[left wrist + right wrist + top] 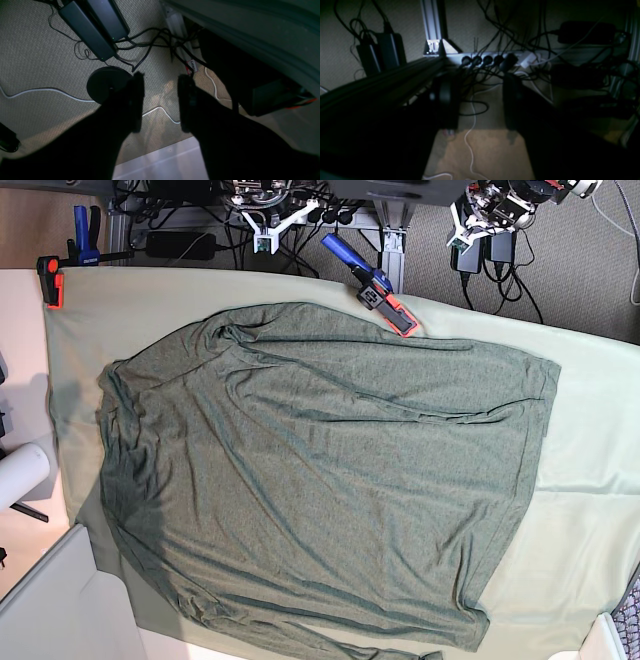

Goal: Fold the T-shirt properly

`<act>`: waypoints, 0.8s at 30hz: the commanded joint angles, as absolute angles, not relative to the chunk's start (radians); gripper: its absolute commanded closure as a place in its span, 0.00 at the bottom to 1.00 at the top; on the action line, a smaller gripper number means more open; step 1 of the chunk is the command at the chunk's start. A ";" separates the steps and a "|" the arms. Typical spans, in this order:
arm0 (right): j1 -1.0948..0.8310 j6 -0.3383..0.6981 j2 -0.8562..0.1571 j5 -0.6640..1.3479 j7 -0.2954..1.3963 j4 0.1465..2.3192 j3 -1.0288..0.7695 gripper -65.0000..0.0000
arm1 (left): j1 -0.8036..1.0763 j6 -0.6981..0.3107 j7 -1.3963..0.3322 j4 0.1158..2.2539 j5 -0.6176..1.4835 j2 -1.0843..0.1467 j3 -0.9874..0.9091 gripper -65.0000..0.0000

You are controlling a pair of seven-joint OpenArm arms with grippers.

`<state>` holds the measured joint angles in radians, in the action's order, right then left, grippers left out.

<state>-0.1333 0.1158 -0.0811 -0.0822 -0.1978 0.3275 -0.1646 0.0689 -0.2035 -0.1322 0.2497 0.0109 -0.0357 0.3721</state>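
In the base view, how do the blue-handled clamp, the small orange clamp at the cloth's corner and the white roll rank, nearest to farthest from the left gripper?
From the left gripper, top right:
1. blue-handled clamp, top middle.
2. small orange clamp, far left corner.
3. white roll, left edge, lower down.

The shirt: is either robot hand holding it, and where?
No. The T-shirt lies spread on the table; the left gripper and right gripper stand open, empty, over the floor.
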 commanded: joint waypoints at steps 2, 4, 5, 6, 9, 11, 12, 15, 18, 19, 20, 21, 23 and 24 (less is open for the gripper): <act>-0.152 0.121 -0.106 -0.079 -0.210 0.335 -0.169 0.57 | 0.080 -0.237 -0.138 0.257 0.017 -0.042 0.374 0.61; -0.171 0.143 -0.125 -0.080 -0.210 0.342 -0.169 0.57 | 0.099 -0.287 -0.119 0.284 0.045 -0.056 0.373 0.61; -0.183 0.172 -0.135 -0.084 -0.210 0.349 -0.169 0.57 | 0.115 -0.314 -0.107 0.310 0.058 -0.066 0.373 0.61; -0.198 0.208 -0.145 -0.100 -0.210 0.358 -0.169 0.57 | 0.136 -0.339 -0.095 0.343 0.076 -0.077 0.370 0.62; -0.253 0.291 -0.172 -0.128 -0.210 0.408 -0.168 0.57 | 0.214 -0.387 -0.055 0.474 0.093 -0.113 0.348 0.64; -0.297 0.297 -0.189 -0.118 -0.210 0.458 -0.168 0.57 | 0.271 -0.407 -0.051 0.577 0.093 -0.133 0.323 0.64; -0.320 0.297 -0.199 -0.104 -0.210 0.486 -0.168 0.57 | 0.300 -0.424 -0.049 0.630 0.093 -0.141 0.307 0.64; -0.391 0.305 -0.232 -0.059 -0.210 0.571 -0.168 0.57 | 0.382 -0.495 -0.049 0.787 0.110 -0.162 0.246 0.64; -0.459 0.313 -0.262 -0.010 -0.210 0.651 -0.168 0.57 | 0.459 -0.562 -0.049 0.920 0.177 -0.167 0.183 0.64; -0.482 0.326 -0.270 0.004 -0.210 0.678 -0.168 0.57 | 0.482 -0.581 -0.049 0.956 0.202 -0.167 0.163 0.64; -0.505 0.339 -0.278 0.015 -0.210 0.707 -0.168 0.57 | 0.502 -0.597 -0.049 0.990 0.221 -0.167 0.145 0.64; -0.528 0.348 -0.286 0.018 -0.210 0.735 -0.168 0.57 | 0.520 -0.612 -0.049 1.021 0.234 -0.167 0.130 0.64; -0.572 0.348 -0.297 0.020 -0.210 0.793 -0.168 0.57 | 0.549 -0.631 -0.049 1.076 0.252 -0.167 0.109 0.64; -0.594 0.348 -0.301 0.020 -0.210 0.821 -0.168 0.57 | 0.561 -0.645 -0.048 1.101 0.252 -0.167 0.102 0.64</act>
